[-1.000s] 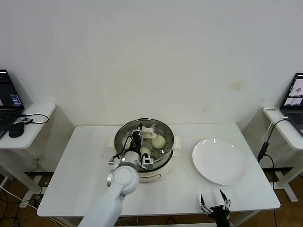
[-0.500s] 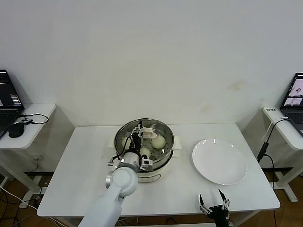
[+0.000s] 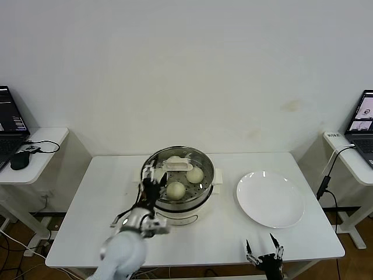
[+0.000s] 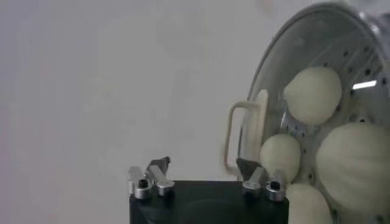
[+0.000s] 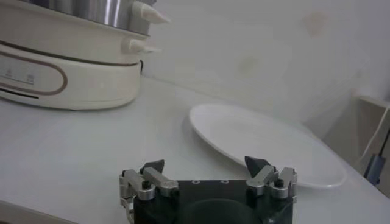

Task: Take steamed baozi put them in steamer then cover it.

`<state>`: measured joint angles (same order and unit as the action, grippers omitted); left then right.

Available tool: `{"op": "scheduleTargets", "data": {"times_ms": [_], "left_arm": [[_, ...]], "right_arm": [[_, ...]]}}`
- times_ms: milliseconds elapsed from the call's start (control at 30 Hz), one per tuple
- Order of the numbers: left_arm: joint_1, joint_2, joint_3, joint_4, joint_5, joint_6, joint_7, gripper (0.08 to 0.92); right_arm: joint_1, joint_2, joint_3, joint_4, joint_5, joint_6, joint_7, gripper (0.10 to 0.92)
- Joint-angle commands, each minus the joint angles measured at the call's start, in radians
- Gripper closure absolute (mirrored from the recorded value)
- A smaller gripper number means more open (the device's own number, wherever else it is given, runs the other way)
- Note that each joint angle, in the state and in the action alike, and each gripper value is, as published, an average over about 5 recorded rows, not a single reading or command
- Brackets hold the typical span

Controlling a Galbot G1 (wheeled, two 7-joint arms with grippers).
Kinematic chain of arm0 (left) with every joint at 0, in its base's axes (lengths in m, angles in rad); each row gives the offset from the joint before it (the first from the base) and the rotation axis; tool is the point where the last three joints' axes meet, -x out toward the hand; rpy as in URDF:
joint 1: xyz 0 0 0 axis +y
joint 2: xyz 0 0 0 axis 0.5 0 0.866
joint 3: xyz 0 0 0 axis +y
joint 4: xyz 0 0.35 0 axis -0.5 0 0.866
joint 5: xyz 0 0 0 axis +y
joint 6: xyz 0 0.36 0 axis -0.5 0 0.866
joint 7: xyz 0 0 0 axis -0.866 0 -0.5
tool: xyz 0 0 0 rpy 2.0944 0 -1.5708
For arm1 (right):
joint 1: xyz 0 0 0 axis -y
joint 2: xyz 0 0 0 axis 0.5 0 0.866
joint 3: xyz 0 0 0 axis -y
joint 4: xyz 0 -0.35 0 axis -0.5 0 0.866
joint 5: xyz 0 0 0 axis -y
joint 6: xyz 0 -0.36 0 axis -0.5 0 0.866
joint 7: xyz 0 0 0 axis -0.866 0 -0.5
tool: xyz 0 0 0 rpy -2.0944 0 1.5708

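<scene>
The steamer stands mid-table, a steel pot on a cream-white base. Baozi lie on its perforated tray. The left wrist view shows the pot rim and several baozi. The cover's cream-white bar handle sits over the pot's middle and shows in the left wrist view. Its glass is hard to make out. My left gripper is open and empty, over the pot's left part. My right gripper is open and empty, low at the table's front edge.
An empty white plate lies right of the steamer, whose base shows in the right wrist view. Side tables with laptops flank the table. A mouse lies on the left one.
My left gripper has drawn back from over the pot's middle to its left part. The bar handle and front baozi now show. The right arm has not moved.
</scene>
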<state>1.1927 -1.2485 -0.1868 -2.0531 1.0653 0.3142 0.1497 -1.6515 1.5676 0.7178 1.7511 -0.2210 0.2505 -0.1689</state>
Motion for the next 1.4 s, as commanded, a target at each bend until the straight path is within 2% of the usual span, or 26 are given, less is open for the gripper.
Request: {"op": "scheduleTargets", "data": {"times_ms": [33,100,300,467,600,800,1400], "left_arm": [[0.442,0.058,-0.350,-0.128,-0.876,-0.406,-0.324,0.182],[0.483,0.046,-0.385,-0.077,-1.045,-0.479,-0.344,0.178],[0.611,0.005,-0.376,-0.028,-1.333,-0.441,-0.400,0.177],[0.662,-0.046,-0.368,-0.002,-1.352,-0.492,-0.411,0.177],[0.676,-0.075,-0.364,0.020,-1.354,-0.518,-0.384,0.177],[0.702,-0.083,-0.365,0.030,-1.317,-0.528,-0.345,0.177],[0.698,-0.137,-0.360,0.030,-1.271,-0.499,-0.312,0.177]], "right_arm": [[-0.026,-0.041,-0.033,0.039,0.075,0.048,0.004,0.203],[-0.044,-0.070,-0.054,0.061,0.114,0.051,0.008,0.203],[-0.091,-0.152,-0.087,0.112,0.192,0.016,0.016,0.203],[-0.111,-0.189,-0.103,0.123,0.238,-0.003,0.016,0.202],[-0.116,-0.197,-0.116,0.125,0.250,-0.004,0.021,0.203],[-0.124,-0.196,-0.136,0.146,0.255,-0.010,0.023,0.202],[-0.148,-0.192,-0.153,0.191,0.237,-0.091,0.017,0.203]]}}
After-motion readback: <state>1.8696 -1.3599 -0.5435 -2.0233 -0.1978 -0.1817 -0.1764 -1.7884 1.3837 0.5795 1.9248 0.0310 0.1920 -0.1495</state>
